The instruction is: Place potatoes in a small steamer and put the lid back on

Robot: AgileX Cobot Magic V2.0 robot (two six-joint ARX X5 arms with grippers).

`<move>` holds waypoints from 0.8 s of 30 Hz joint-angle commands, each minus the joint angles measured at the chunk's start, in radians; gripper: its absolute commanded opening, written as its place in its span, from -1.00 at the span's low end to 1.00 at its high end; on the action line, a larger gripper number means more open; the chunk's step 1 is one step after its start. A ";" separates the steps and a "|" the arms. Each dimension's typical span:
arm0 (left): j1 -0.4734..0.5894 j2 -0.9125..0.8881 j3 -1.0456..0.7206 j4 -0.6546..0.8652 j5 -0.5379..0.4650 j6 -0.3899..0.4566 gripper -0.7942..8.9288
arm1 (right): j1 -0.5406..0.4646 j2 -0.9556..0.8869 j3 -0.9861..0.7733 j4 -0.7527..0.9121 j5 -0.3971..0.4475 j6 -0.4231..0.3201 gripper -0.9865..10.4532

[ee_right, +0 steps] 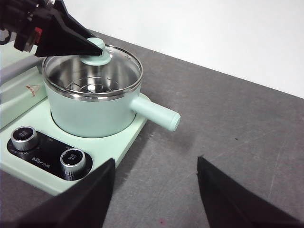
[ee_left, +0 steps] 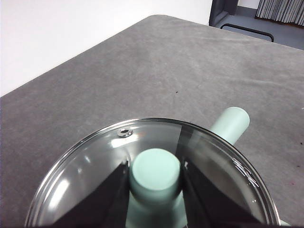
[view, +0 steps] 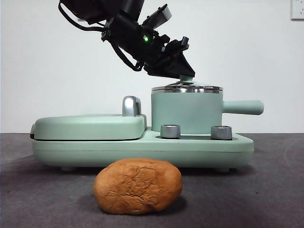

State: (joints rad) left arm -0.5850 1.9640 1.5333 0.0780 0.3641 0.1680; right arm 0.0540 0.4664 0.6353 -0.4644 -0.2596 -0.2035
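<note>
In the front view, the bread roll (view: 137, 185) lies low centre on the table. Upper centre, the left gripper (view: 186, 71) clasps the lid (view: 187, 88) knob atop the steamer (view: 186, 112); lift straight up, staying level. The right gripper (ee_right: 154, 190) waits, its 2 jaws spread.

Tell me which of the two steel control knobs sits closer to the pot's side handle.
The knob under the base of the steamer's handle. The other knob stands toward the flat hinged griddle cover, away from the handle.
</note>
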 commanded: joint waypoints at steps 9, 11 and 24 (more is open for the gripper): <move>0.019 -0.131 0.022 -0.019 -0.005 -0.001 -0.83 | 0.004 0.002 0.019 0.006 -0.003 0.018 -0.35; 0.027 -0.163 0.022 -0.033 -0.005 -0.001 -0.83 | 0.003 0.002 0.019 0.006 -0.003 0.023 -0.35; 0.140 -0.449 0.022 -0.312 -0.005 -0.034 -0.82 | 0.015 0.002 0.019 0.006 -0.018 0.035 -0.35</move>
State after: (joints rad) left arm -0.4454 1.5398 1.5303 -0.2508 0.3580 0.1551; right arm 0.0628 0.4664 0.6353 -0.4641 -0.2710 -0.1783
